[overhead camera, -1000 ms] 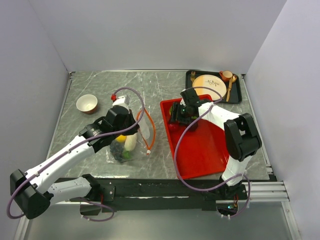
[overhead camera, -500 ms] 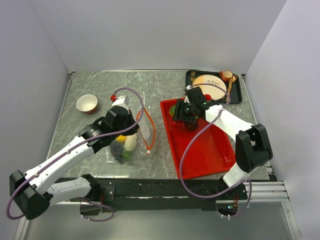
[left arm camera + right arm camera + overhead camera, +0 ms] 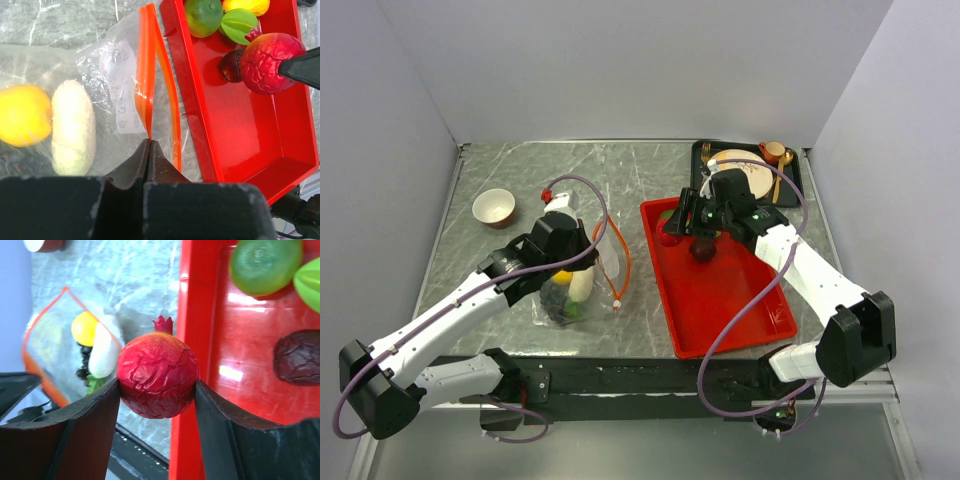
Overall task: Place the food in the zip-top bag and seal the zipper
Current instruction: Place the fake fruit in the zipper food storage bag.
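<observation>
Right gripper (image 3: 157, 385) clasps pomegranate (image 3: 270, 62) above red tray (image 3: 740, 300). Zip-top bag (image 3: 100, 65) mouth at 9 o'clock; left gripper (image 3: 149, 150) pinches zipper (image 3: 145, 90).

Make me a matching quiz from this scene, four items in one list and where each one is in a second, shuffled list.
1 pomegranate
2 green round fruit
3 yellow fruit
4 zipper strip

a inside the bag
b pinched by the left claw
c held by the right claw
d on the red tray

Pairs: 1-c, 2-d, 3-a, 4-b
</observation>
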`<state>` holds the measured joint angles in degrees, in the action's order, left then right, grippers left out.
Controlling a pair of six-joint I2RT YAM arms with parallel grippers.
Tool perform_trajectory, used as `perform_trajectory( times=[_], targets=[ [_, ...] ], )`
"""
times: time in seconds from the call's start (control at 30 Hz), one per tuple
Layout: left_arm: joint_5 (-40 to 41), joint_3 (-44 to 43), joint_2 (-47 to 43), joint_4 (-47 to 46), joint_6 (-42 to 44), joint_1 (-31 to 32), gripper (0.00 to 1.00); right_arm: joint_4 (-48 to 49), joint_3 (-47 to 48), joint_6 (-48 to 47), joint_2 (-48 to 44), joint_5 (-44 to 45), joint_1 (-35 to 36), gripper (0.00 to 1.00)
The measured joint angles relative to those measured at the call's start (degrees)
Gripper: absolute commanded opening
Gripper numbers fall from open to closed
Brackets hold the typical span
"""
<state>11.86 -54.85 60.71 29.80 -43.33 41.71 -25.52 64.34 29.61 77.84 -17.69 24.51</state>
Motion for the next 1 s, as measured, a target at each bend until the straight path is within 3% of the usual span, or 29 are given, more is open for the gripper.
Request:
perform_trajectory(
  times=[0.47,1.0],
  targets=[
    [-0.1,0.0,0.5,0.0,0.0,0.0,0.01,0.6,1.1,1.7,0.6,-4.7,6.9,0.4],
    [-0.4,0.0,0.7,0.0,0.0,0.0,0.01,2.0,7.0,2.8,11.1,-5.8,16.4,0.47]
  ],
)
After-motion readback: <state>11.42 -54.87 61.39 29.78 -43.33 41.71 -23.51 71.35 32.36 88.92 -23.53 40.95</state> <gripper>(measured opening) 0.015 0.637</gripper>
